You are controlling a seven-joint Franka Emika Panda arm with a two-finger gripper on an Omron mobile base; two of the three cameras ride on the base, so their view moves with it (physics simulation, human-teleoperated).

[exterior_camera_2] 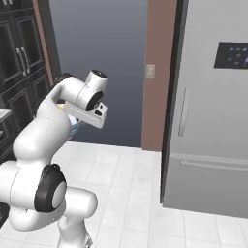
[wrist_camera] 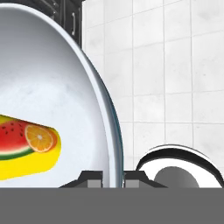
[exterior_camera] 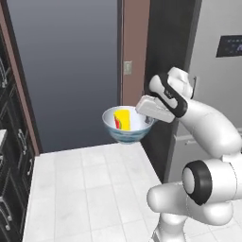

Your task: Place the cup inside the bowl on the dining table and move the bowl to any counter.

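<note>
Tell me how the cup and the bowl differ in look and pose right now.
The cup is small and yellow with a fruit picture; the bowl is far wider, white inside and blue-grey outside. The cup lies on its side inside; the bowl sits upright, its rim pinched by the hand. Both are carried above the floor.

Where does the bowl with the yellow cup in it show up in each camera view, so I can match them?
Left base view: the bowl is at centre, held in the air by its rim by the gripper, the cup inside it.
Right base view: just a sliver of the bowl at left, behind the arm.
Hand view: the bowl spans the left half, cup lying inside.
Shared landmark: the white tiled floor.
</note>
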